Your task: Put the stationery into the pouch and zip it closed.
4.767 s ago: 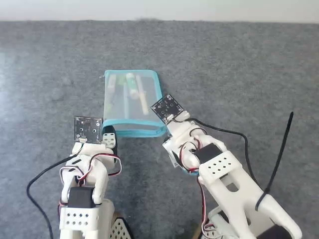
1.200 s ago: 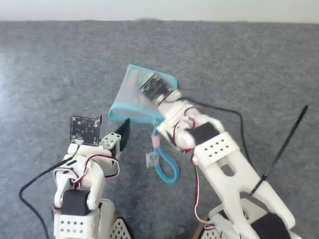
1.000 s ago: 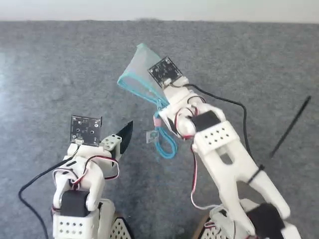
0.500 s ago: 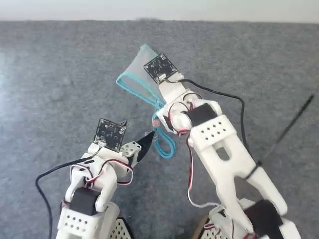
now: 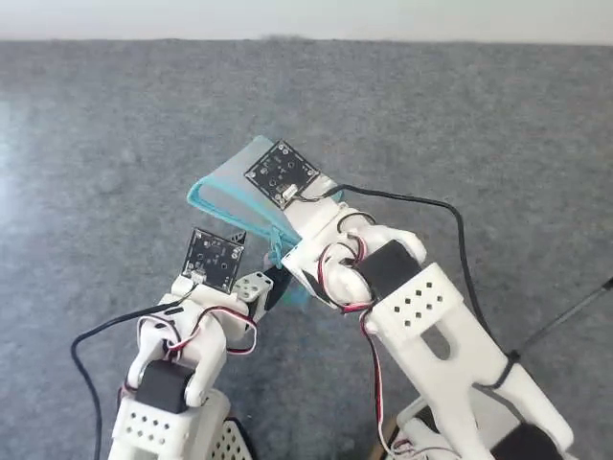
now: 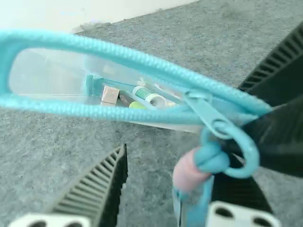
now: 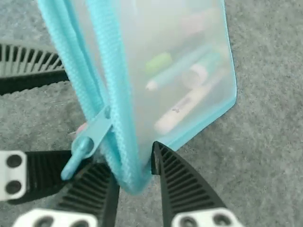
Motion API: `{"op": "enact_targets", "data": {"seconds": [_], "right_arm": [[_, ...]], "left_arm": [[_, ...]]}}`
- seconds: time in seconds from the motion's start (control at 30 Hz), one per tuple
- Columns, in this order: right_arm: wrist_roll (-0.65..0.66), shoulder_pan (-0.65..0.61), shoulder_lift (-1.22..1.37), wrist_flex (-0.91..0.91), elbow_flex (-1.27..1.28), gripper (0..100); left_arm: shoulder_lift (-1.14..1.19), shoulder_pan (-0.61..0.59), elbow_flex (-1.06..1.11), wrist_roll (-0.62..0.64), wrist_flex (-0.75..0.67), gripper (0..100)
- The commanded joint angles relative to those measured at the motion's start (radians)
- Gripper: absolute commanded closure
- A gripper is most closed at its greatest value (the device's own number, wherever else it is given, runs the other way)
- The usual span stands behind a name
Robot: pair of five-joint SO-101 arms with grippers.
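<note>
The translucent pouch (image 5: 222,188) with teal zip is held off the table, tilted, by my right gripper (image 7: 135,165), which is shut on its corner at the zip's end; from above this gripper (image 5: 287,240) sits under its camera board. The pouch (image 6: 57,75) gapes open, and pens and markers (image 7: 184,104) lie inside. The zip slider (image 6: 208,116) carries a teal strap with a pink bead (image 6: 189,172). My left gripper (image 6: 165,189) is open, its jaws either side of that strap; from above it (image 5: 273,280) is just below the pouch.
Grey carpet-like cloth (image 5: 479,115) covers the table, with a pale wall along the far edge. A black cable (image 5: 421,206) runs from the right arm. The two arms stand close together near the middle.
The right gripper has carried the pouch left and up toward the left arm. The left gripper swung right and now straddles the zip's strap.
</note>
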Motion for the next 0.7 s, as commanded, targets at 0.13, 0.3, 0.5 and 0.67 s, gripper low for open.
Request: {"op": "enact_targets", "data": {"seconds": [0.13,0.3,0.5,0.67], "right_arm": [[-0.006,-0.013,-0.056,0.010,-0.002,99.1],[-0.006,-0.007,-0.045,-0.019,0.018,99.1],[-0.014,0.039,-0.048,-0.031,0.025,99.1],[-0.012,0.079,-0.053,-0.024,0.026,99.1]], "left_arm": [[-0.003,-0.018,0.035,-0.009,-0.107,74],[-0.011,0.020,0.030,-0.011,-0.046,73],[-0.011,-0.006,-0.004,-0.018,0.018,73],[-0.011,-0.003,-0.008,-0.017,0.012,73]]}}
